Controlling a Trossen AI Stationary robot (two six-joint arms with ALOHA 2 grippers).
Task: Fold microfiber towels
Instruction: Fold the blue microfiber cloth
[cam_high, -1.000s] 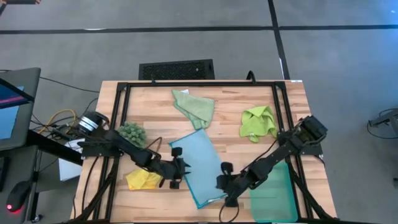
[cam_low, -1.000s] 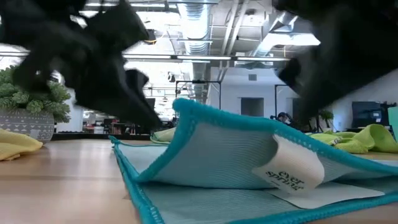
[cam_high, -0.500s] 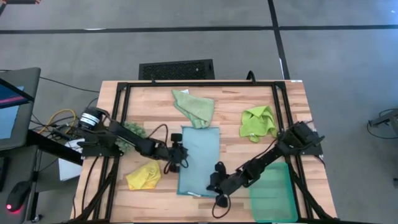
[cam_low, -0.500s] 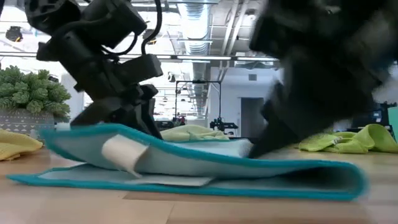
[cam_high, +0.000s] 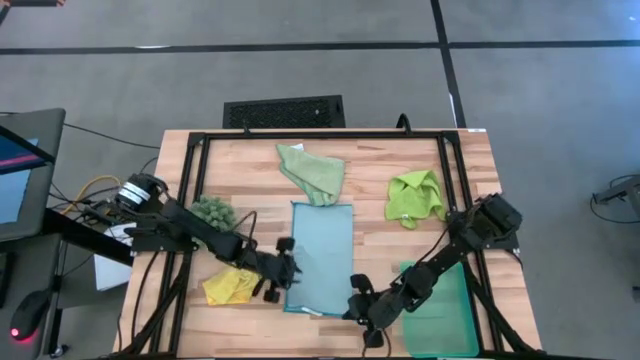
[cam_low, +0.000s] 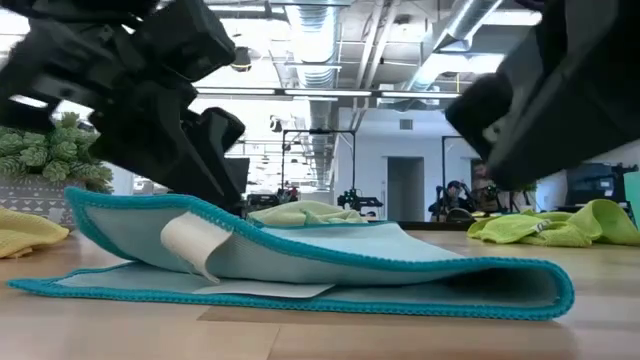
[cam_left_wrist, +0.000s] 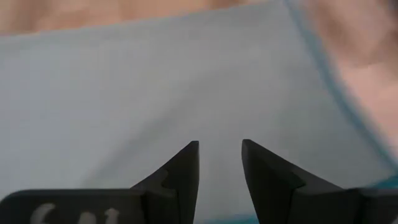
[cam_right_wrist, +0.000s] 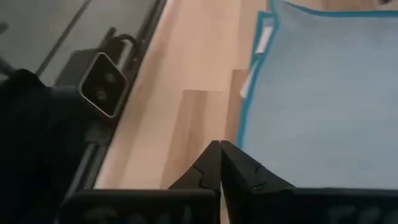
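The light blue towel (cam_high: 320, 258) lies folded in half on the table's middle, with its fold (cam_low: 560, 290) toward the right and a white tag (cam_low: 198, 243) at its near edge. My left gripper (cam_high: 289, 272) stands open over the towel's left edge (cam_left_wrist: 155, 81). My right gripper (cam_right_wrist: 221, 148) is shut and stands over bare wood just off the towel's near right corner (cam_high: 352, 302). The sage green towel (cam_high: 312, 172) and the lime green towel (cam_high: 415, 195) lie crumpled farther back. The yellow towel (cam_high: 230, 287) lies at the near left. My left gripper slants down over the left part of the light blue towel's top layer (cam_left_wrist: 219, 118) with its fingers apart. Whether their tips touch the cloth, I cannot tell.
A dark-green spiky clump (cam_high: 212, 212) sits left of the blue towel. A teal tray (cam_high: 442, 310) lies at the near right under my right arm. A black frame (cam_high: 320, 135) runs around the table, and a small camera (cam_right_wrist: 102, 78) sits at the near edge.
The blue towel lay slanted with one part raised. That part has been laid over, and the towel now lies straight, its top layer still raised at the near left. My right gripper has moved off the towel toward the near edge. My left gripper has stayed about where it was.
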